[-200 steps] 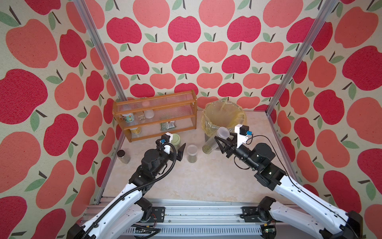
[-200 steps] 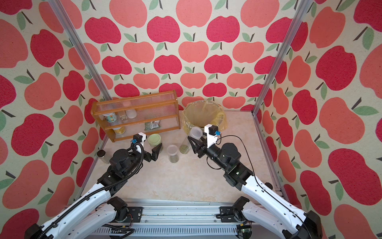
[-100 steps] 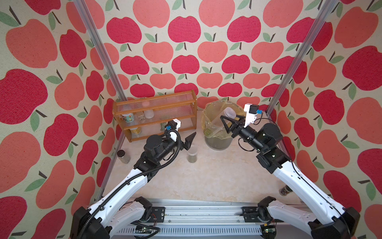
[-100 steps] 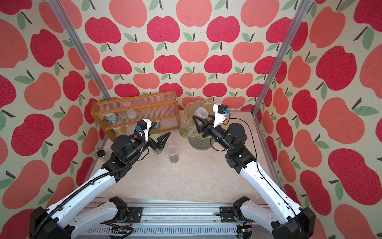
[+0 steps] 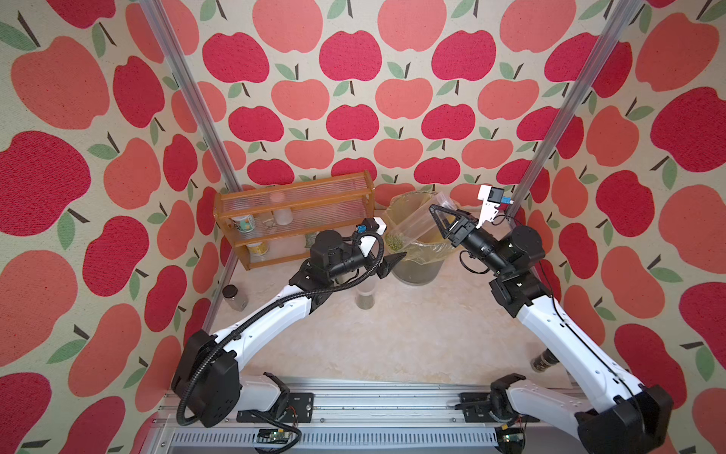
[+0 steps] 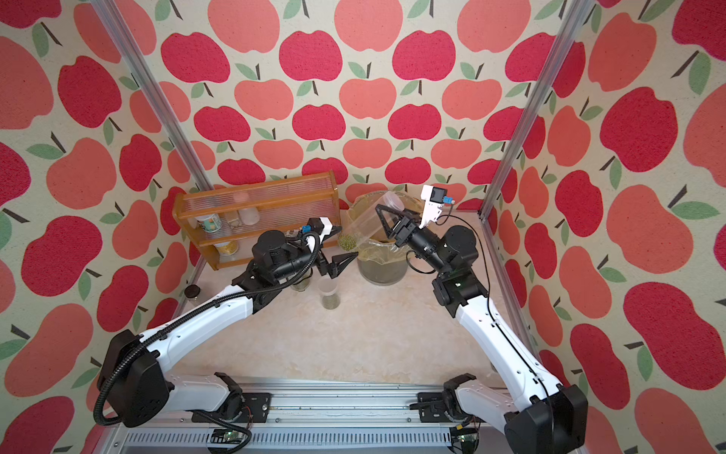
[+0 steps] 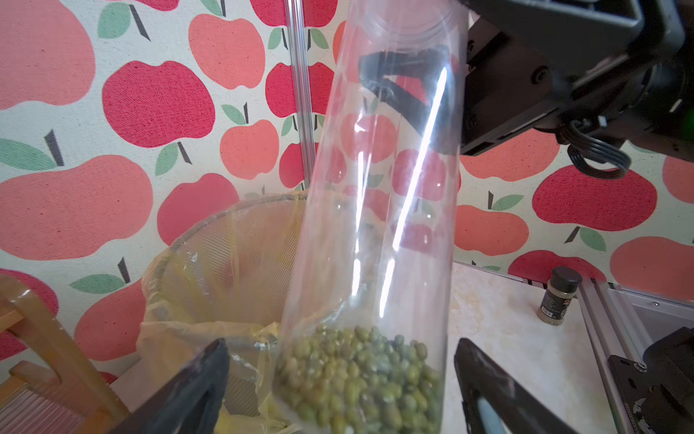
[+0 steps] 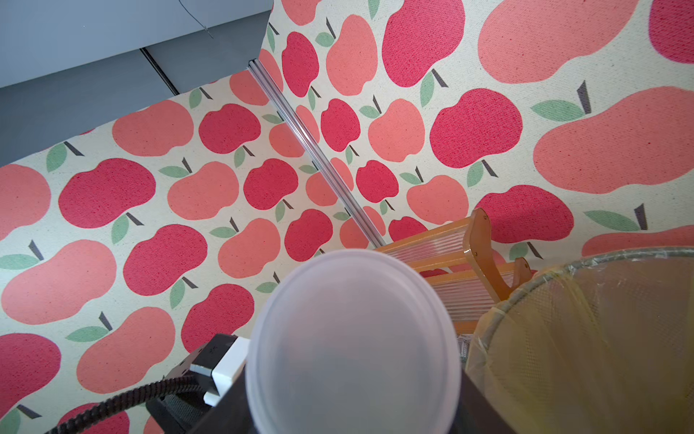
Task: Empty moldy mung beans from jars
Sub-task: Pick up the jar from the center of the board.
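Olive-green mung beans (image 7: 360,379) weight the low end of the tall slim tube (image 5: 414,226), so the left gripper (image 7: 340,342), wide open astride that end and apparently not touching, should probably close squarely there. Clear-walled and frosted-lidded, the tube slants from 2 down to 8 o'clock over the lined bin (image 5: 416,271); the right gripper (image 5: 442,220) clamps its upper end.

The pale marbled beige tabletop (image 5: 393,346) is carrying a few things. An orange wooden two-shelf rack (image 5: 294,185) is standing at the back, with a grey mesh bin with a yellow liner (image 5: 416,271) sitting just beside it. A short clear cylinder jar (image 5: 364,298) is standing in front. A small dark-capped jar (image 5: 234,297) is sitting at the left edge and a dark-capped spice bottle (image 5: 544,359) at the right.
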`<move>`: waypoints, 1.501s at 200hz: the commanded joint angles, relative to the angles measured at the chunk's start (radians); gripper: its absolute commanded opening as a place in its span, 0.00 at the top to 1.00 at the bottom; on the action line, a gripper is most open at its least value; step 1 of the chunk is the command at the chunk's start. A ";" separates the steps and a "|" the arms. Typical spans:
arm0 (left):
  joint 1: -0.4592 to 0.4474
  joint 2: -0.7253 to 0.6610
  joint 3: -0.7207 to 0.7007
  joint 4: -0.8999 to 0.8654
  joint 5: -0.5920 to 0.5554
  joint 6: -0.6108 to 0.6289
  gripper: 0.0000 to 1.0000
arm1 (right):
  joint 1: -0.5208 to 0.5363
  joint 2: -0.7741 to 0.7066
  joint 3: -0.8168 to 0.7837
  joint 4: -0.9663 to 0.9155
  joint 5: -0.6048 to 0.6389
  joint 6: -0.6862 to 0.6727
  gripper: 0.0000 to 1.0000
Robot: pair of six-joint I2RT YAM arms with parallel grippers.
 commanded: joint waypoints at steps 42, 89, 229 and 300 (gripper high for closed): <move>-0.011 0.093 0.120 0.057 0.066 0.020 0.16 | -0.008 0.011 -0.025 0.072 -0.041 0.067 0.46; -0.012 0.119 0.142 0.069 0.038 -0.008 0.30 | -0.015 0.033 -0.052 0.140 -0.049 0.124 0.45; -0.009 0.115 0.174 0.004 0.104 -0.010 0.46 | -0.026 0.036 -0.100 0.146 -0.037 0.146 0.40; -0.009 0.120 0.186 -0.037 0.091 -0.008 0.48 | -0.026 0.051 -0.132 0.132 -0.019 0.156 0.34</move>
